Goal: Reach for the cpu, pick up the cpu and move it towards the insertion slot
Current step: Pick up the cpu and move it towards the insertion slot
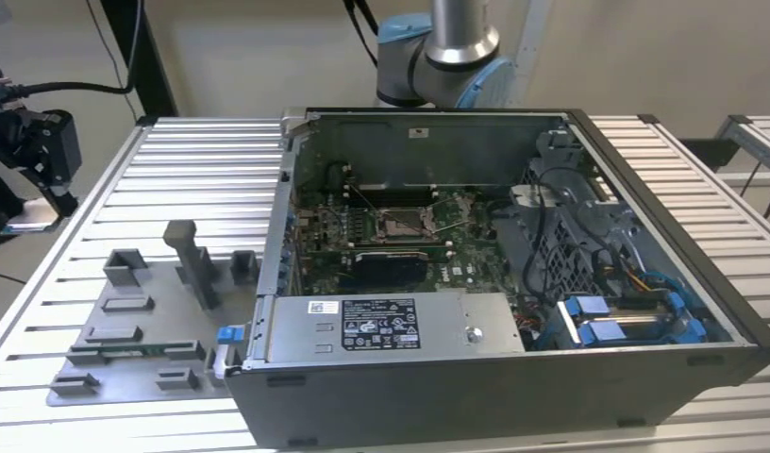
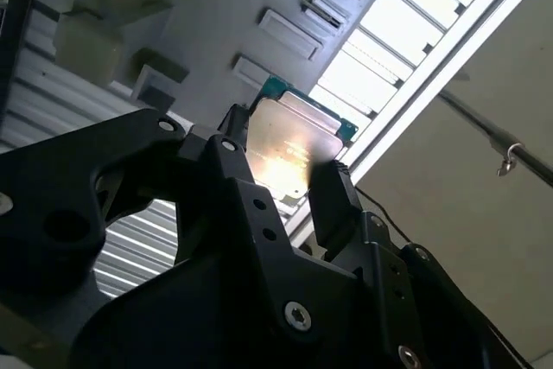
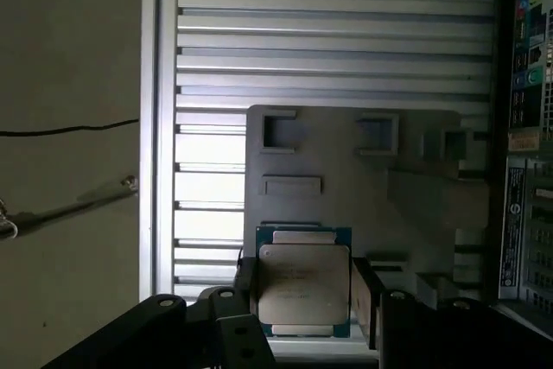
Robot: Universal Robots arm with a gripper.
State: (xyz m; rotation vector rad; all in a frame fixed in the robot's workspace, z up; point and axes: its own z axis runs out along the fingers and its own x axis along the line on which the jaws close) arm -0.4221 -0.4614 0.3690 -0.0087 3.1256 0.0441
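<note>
An open computer case (image 1: 486, 396) sits on a slatted metal table (image 1: 184, 160). Its insertion slot (image 1: 400, 224) lies deep inside, so the cpu (image 3: 304, 295) could well clip a case wall on the way, or slip from an edge-only hold. Beside the case lies a grey fixture plate (image 3: 346, 153). Over it, the black gripper (image 3: 304, 283) has its jaws closed on two opposite edges of the cpu, held flat.

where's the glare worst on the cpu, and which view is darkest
Second wrist view: a hot glare patch on the cpu top, table slats behind blown out, jaws in near-black shadow. First wrist view: dim overall, cpu evenly lit, no glare. Exterior view: soft even light.
</note>
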